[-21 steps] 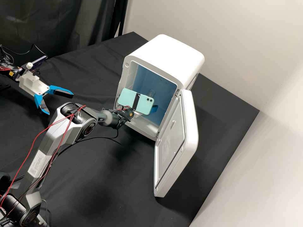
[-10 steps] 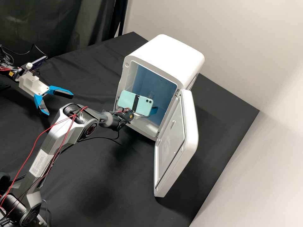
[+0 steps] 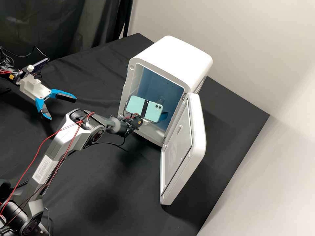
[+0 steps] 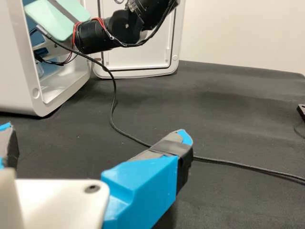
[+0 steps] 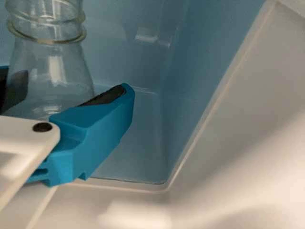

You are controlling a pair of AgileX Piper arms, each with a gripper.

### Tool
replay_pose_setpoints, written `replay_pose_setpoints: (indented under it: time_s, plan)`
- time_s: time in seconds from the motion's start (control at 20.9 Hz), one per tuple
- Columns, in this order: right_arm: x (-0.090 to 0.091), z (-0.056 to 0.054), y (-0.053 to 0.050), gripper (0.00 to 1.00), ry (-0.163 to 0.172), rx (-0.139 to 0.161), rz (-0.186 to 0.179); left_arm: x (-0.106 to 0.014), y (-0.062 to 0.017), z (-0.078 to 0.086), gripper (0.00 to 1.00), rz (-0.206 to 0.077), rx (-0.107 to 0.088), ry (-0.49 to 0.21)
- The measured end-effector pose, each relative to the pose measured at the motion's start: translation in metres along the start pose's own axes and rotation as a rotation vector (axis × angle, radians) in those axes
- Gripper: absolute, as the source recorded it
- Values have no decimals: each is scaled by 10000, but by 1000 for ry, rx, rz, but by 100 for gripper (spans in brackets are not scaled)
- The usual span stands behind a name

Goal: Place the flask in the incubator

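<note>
Inside the incubator (image 3: 177,55), the right tool (image 5: 66,93) grips the flask (image 5: 47,62).

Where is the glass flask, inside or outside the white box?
In: the clear glass flask stands upright within the white box's blue chamber.

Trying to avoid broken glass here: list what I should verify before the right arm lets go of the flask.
1. Incubator door swung wide, clear of the arm: ok.
2. Flask inside the blue chamber: ok.
3. Right gripper closed on the flask, a finger on each side and a dark pad against the glass: ok.
4. Flask base resting on the chamber floor: cannot tell, as the blue finger hides it in the right wrist view.
5. Left gripper open and holding nothing, above the bench well away from the incubator: ok.
</note>
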Motion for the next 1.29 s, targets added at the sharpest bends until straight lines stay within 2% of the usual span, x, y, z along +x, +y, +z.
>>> replay_pose_setpoints:
  time_s: [0.82,0.86,1.29]
  plan:
    - [22,9,-8,0,3,4,9,0,0,0,100,0,0,0]
    - [22,9,-8,100,3,4,9,0,0,0,100,0,0,0]
    - [27,31,-36,100,-4,4,0,0,0,0,100,0,0,0]
